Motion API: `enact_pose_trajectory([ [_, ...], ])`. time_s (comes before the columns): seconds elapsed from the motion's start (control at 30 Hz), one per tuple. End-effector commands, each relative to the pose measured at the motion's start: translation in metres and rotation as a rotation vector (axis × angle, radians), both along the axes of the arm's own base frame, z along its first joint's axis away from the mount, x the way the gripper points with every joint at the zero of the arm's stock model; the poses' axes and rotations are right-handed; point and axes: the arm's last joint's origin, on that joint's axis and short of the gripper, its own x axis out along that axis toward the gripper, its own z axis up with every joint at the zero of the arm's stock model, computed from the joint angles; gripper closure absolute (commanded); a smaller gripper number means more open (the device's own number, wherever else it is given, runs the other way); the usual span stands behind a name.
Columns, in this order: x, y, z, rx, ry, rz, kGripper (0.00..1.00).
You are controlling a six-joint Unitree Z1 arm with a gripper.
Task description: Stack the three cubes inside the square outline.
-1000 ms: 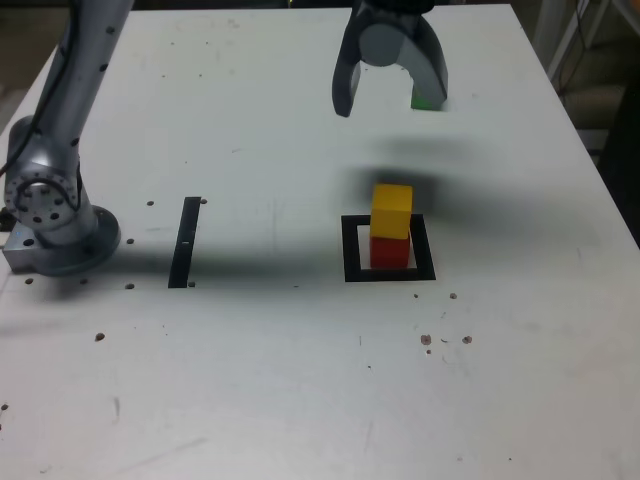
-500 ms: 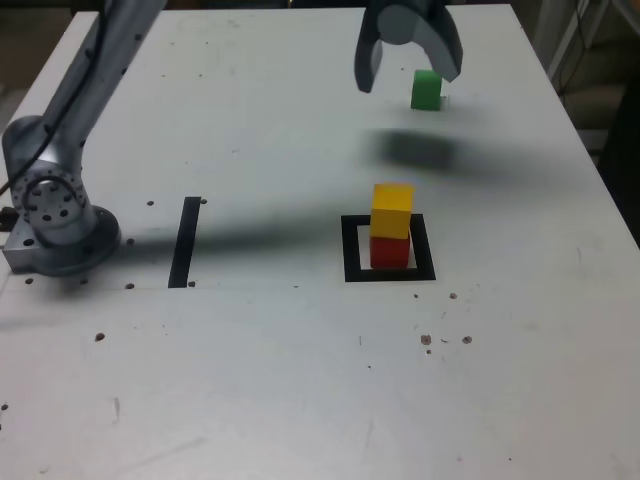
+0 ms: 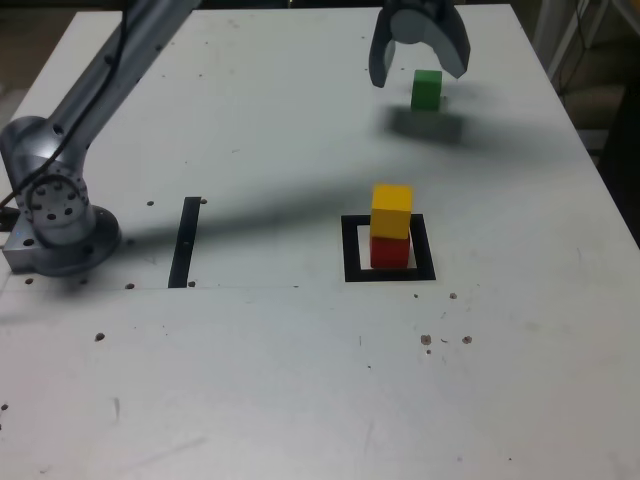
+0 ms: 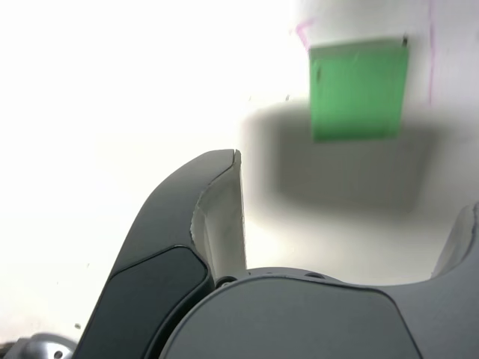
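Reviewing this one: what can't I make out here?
- Exterior view: the red cube's top, hidden by the yellow cube.
- Exterior view: the arm's upper stretch, cut off by the top edge.
- Wrist view: one finger of the claw, cut off by the picture's edge.
- Wrist view: table markings, blurred.

ok so the colours: the bottom cube [image 3: 389, 252] is showing solid red, the one on top [image 3: 392, 211] is glowing orangey yellow, and the far cube [image 3: 426, 90] is looking plain green. The square outline [image 3: 353, 250] is showing black around a pale centre, the strip [image 3: 185, 243] is going plain black, and the counter [image 3: 240, 370] is looking whitish with brownish specks. The claw [image 3: 420, 73] is coming across dark grey.
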Motion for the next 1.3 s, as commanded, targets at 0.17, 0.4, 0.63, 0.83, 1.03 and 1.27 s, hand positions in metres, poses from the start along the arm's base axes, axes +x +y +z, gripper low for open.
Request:
enact_pose_trajectory([
  [0.17,0.009,0.014,-0.013,0.023,0.005,-0.007,0.01],
  [0.4,0.014,0.025,-0.032,0.010,0.013,0.002,0.03],
  [0.63,0.017,0.030,-0.045,0.009,0.031,0.007,0.17],
  [0.83,0.020,0.032,-0.047,0.028,0.024,0.020,0.42],
  [1.03,0.023,0.033,-0.048,0.033,0.008,0.020,0.64],
  [1.27,0.025,0.031,-0.051,0.031,0.010,0.015,0.70],
])
